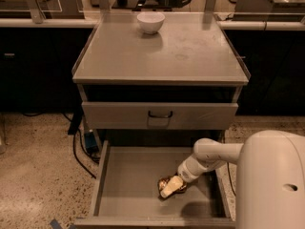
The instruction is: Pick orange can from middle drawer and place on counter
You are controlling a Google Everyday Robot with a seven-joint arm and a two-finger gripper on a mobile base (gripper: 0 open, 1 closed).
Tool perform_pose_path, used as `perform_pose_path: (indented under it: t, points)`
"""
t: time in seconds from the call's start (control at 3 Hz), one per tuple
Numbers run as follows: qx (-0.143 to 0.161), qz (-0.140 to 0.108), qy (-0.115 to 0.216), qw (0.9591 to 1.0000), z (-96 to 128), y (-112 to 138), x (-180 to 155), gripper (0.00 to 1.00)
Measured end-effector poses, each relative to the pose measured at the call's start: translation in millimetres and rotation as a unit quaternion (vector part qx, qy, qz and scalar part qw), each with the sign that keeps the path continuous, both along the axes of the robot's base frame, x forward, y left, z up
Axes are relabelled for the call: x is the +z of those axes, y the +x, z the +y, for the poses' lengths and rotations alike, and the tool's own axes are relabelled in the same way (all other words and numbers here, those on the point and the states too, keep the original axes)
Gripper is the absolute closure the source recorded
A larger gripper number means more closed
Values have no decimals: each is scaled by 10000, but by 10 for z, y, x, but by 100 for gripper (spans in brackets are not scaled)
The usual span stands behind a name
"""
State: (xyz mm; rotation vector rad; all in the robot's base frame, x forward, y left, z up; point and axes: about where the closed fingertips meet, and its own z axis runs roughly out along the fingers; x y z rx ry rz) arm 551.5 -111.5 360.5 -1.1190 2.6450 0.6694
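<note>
The orange can (163,182) shows as a shiny copper patch on the floor of the open middle drawer (128,185), right of centre. My gripper (171,187) is down in the drawer right at the can and covers most of it. My white arm reaches in from the lower right. The counter (190,51) is the flat grey top of the cabinet above.
A white bowl (150,22) stands at the back middle of the counter. The closed upper drawer front with a black loop handle (159,114) sits just above the open drawer. My white body (271,185) fills the lower right. Cables lie on the floor at left.
</note>
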Motion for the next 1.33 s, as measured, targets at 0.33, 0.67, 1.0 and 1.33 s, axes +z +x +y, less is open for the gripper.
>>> perform_pose_path:
  t: [0.33,0.67,1.0,1.33]
  points:
    - [811,24,-149,9966,363,162,35,0]
    - [797,81,-267,9964,340,139,-1,0]
    - [797,81,-267,9964,340,139,-1,0]
    - [766,103,-194,9968,257,72,33,0]
